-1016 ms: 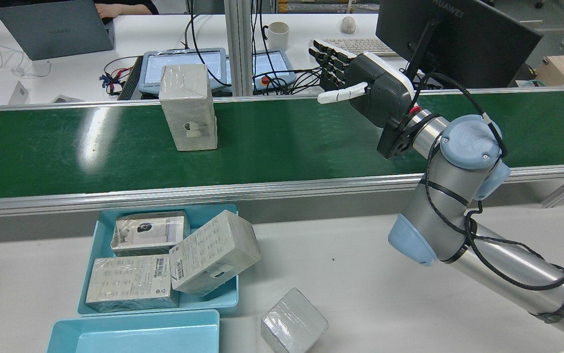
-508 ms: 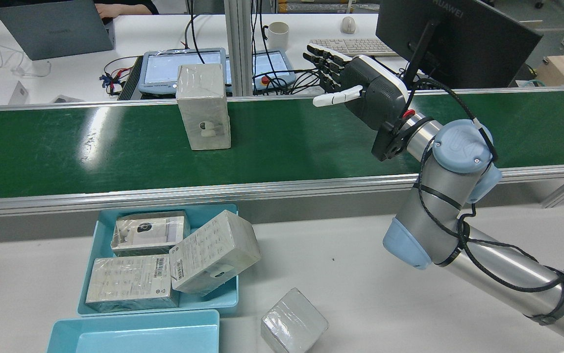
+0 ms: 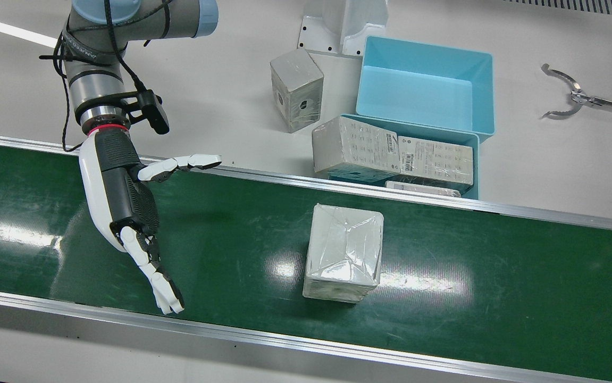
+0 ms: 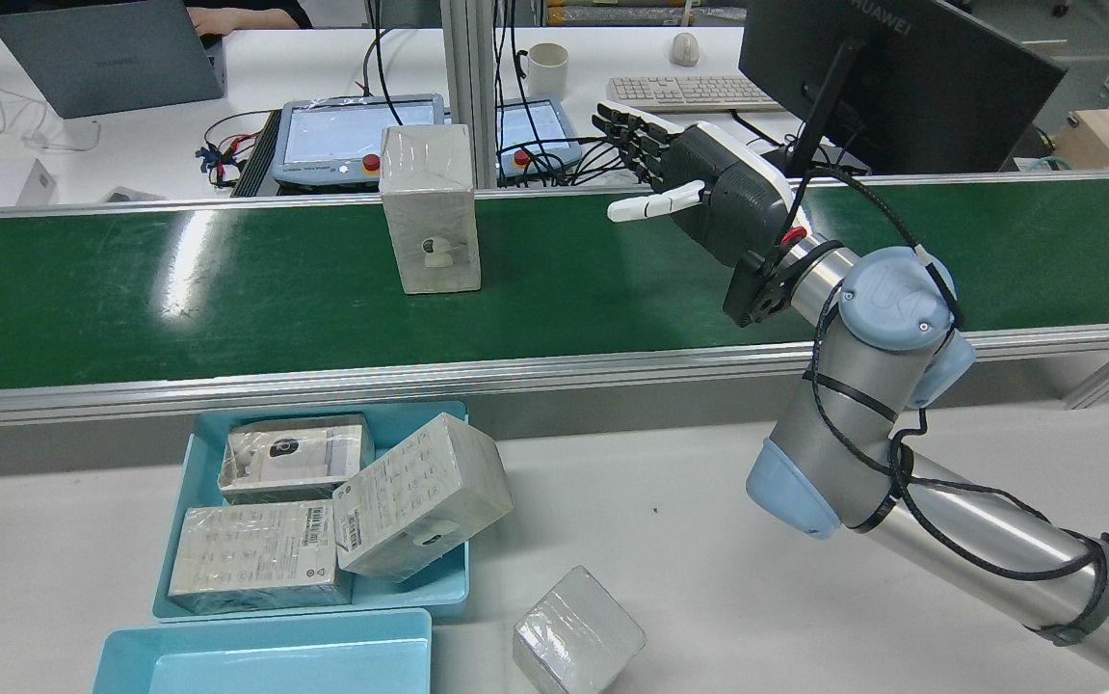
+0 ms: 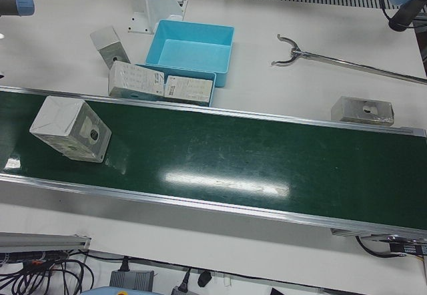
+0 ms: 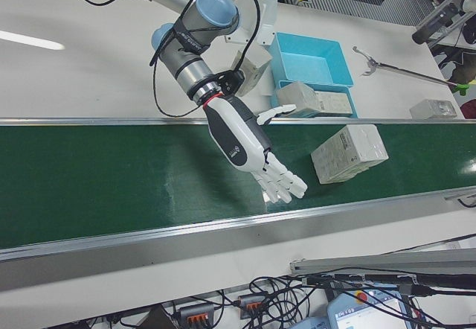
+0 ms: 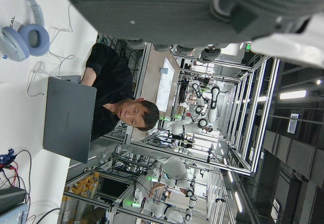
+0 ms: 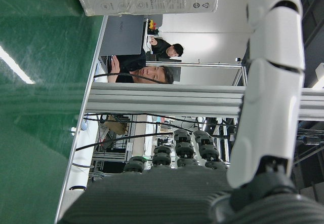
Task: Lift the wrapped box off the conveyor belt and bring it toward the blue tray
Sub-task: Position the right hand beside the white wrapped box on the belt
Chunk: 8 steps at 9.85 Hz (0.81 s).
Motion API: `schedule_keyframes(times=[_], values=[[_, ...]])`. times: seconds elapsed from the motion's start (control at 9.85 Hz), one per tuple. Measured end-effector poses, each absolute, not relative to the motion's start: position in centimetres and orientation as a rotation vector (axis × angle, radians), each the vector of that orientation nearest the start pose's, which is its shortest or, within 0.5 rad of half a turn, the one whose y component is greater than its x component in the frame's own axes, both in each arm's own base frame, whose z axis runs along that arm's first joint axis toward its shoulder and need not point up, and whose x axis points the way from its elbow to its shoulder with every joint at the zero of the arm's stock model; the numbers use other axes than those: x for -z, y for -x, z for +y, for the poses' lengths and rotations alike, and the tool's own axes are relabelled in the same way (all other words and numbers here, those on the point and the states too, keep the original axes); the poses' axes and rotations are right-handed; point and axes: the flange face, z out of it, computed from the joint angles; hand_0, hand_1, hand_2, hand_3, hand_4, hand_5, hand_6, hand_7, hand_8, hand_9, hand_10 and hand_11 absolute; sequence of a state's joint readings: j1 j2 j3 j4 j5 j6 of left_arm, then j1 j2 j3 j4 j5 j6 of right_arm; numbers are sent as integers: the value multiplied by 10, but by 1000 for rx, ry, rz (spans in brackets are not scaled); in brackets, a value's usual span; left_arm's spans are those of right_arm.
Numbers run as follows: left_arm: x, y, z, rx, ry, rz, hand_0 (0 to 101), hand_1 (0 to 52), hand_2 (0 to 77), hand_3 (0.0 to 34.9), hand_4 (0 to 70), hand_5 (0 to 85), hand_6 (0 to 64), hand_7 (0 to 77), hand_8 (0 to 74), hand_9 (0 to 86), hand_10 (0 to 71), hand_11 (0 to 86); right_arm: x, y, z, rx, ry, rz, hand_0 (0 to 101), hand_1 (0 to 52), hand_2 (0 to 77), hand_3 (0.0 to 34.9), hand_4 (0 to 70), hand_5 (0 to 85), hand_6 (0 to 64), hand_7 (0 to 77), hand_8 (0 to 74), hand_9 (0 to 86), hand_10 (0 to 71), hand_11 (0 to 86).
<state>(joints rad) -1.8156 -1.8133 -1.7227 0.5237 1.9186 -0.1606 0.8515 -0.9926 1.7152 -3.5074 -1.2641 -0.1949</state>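
The rear view looks forward and down from behind the arms; the front view looks almost straight down. Both share the green conveyor belt (image 4: 226, 289) and blue tray (image 3: 484, 146). The 2 hand cameras lie sideways, close.

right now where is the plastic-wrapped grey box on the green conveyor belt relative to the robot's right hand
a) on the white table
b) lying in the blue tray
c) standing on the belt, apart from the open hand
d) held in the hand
c: the plastic-wrapped grey box stands on the green conveyor belt, with bare belt between it and the open right hand.
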Motion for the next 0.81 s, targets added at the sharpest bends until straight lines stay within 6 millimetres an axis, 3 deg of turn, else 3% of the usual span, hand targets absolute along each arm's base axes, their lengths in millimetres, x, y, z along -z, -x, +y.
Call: schedule_keyframes(times=[0.41,0.81], values=[[-535,228,-504,2407,330,2107,0,0,11,0,0,11,0,0,0,0,5,0,-321,307,-597,1936,-437,2780,465,125,131,9,82,65,5,60,44,60,16,38],[-535,228,-504,2407,330,2107,0,0,5,0,0,11,0,0,0,0,5,0,-320,308,-598,1936,-437,2780,465,125,131,9,82,71,11,71,44,60,16,38]])
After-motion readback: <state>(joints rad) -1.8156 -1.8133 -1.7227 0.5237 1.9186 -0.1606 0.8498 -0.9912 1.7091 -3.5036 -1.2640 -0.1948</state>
